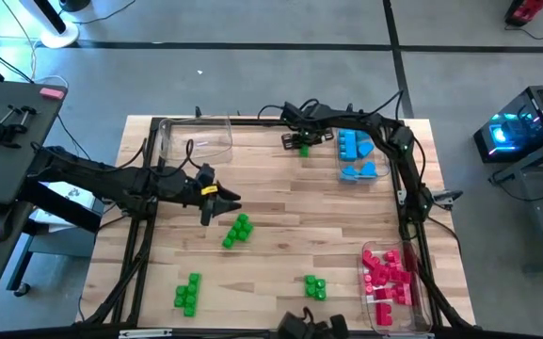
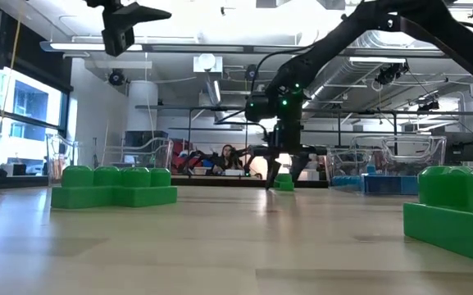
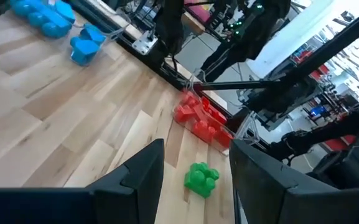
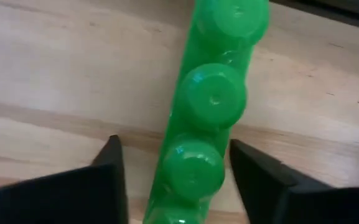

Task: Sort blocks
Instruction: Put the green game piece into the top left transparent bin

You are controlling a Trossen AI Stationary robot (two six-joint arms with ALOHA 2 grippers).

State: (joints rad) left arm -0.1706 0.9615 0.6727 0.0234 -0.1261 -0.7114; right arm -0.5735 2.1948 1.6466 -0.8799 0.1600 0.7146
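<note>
Right claw (image 4: pixel 173 180) straddles a green block (image 4: pixel 213 99) near the desk's (image 1: pixel 280 217) far edge; we cannot tell its grip. Left claw (image 1: pixel 222 203) hovers released, mid-desk.

Green blocks: one studded row (image 4: pixel 213 118) lies flat between the right tool's (image 1: pixel 301 143) fingers; a cluster (image 1: pixel 237 231) just beside the left tool (image 1: pixel 216 202). Blue blocks (image 1: pixel 354 155) near the right tool; red-pink blocks (image 1: pixel 389 273) well apart.
</note>
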